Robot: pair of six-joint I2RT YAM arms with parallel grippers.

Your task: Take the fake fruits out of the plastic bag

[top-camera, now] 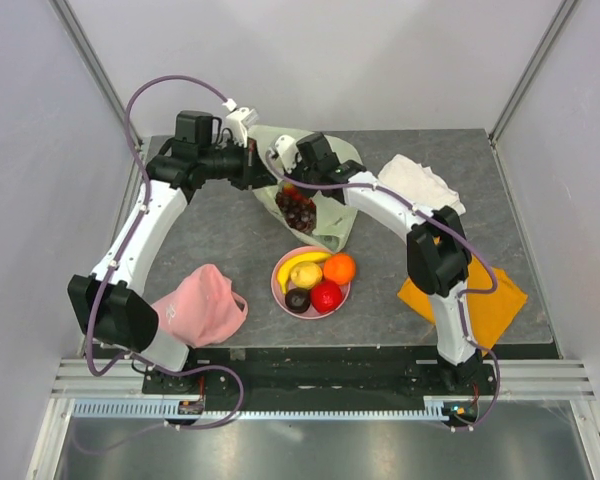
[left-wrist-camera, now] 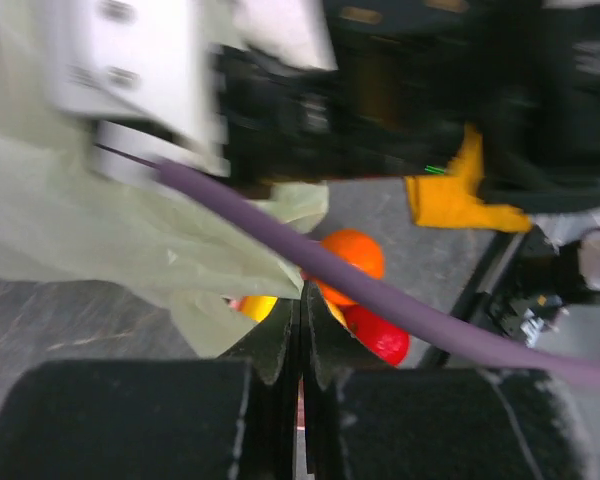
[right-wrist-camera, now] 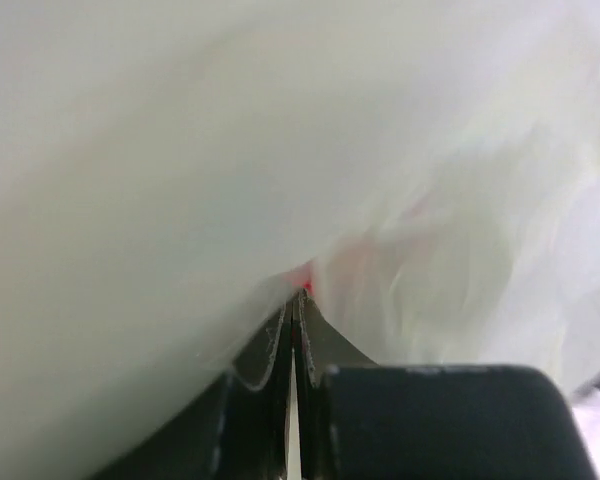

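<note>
Pinching plastic bag (top-camera: 332,222) at table's 12 o'clock.
Clamped on its film with left gripper (left-wrist-camera: 301,297), jaws together; grape bunch (top-camera: 298,208) inside, plate (top-camera: 281,300) at bag's 6 o'clock.

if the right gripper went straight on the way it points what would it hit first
The plastic bag: its pale film fills the view right at the tips of the shut right gripper. A faint red tint shows through just past the tips, but what lies behind the film is unclear.
</note>
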